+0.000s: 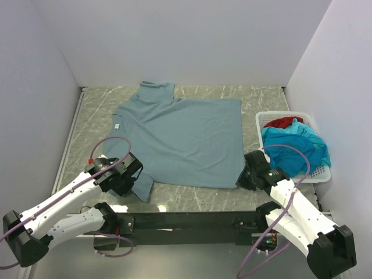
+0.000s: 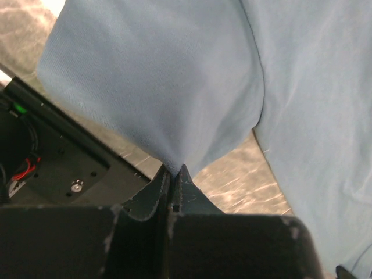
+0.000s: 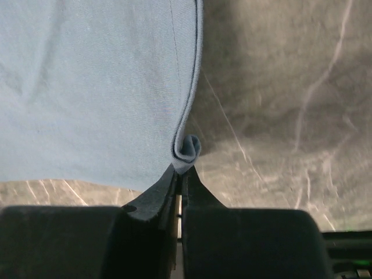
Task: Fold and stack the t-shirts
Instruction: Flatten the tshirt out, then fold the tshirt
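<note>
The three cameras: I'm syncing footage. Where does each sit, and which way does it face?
Top external: above and behind, looking down on the table, grey-blue t-shirt and basket; left arm and right arm show.
Left wrist: on that arm, facing along the shut left gripper pinching the shirt's edge.
Right wrist: likewise, right gripper pinching its near corner.
Shared: the t-shirt, in all three.

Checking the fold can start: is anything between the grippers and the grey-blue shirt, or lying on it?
Nothing visible. Left gripper and right gripper are shut on the near edge of the grey-blue shirt; the basket stands apart.
</note>
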Controlling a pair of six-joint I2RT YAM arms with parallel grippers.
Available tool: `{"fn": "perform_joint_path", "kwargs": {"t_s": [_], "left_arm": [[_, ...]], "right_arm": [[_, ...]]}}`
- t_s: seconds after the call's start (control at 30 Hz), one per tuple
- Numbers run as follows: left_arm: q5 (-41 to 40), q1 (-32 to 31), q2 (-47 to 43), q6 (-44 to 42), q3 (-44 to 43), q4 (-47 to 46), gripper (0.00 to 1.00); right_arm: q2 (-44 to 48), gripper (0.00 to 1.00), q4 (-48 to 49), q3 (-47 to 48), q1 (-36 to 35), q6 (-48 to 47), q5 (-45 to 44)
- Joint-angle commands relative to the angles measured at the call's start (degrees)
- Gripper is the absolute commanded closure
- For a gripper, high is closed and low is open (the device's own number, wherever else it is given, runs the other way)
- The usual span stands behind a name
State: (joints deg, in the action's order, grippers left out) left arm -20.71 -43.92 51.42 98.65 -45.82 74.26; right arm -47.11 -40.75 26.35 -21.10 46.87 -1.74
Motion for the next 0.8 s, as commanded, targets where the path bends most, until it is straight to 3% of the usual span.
{"fn": "perform_joint_path", "kwargs": {"t_s": [0.0, 0.27, 0.5, 0.63, 0.77], "left_arm": [[2.86, -1.6, -1.75, 1.9, 1.0, 3.7, 0.99], [-5.74, -1.78, -1.68, 1.55, -5.23, 3.7, 0.99], [-16.72, -1.52, 5.61, -2.5, -14.72, -0.6, 0.99], [-18.84, 0.67, 8.6, -11.17, -16.93, -9.82, 0.99], [-16.3, 7.69, 11.59, -19.53, -17.37, -17.73, 0.99]], "right_arm": [[2.63, 0.98, -5.47, 2.56, -0.69, 0.94, -0.72], [2.29, 0.98, -6.8, 6.26, -0.78, -0.38, -2.74], [-4.38, 0.98, -2.76, 12.49, -0.61, -1.96, -6.0], [-8.07, 0.98, 1.1, 16.18, 0.62, -3.89, -5.47], [-11.42, 0.99, 2.52, 19.44, 1.85, -5.56, -5.55]]}}
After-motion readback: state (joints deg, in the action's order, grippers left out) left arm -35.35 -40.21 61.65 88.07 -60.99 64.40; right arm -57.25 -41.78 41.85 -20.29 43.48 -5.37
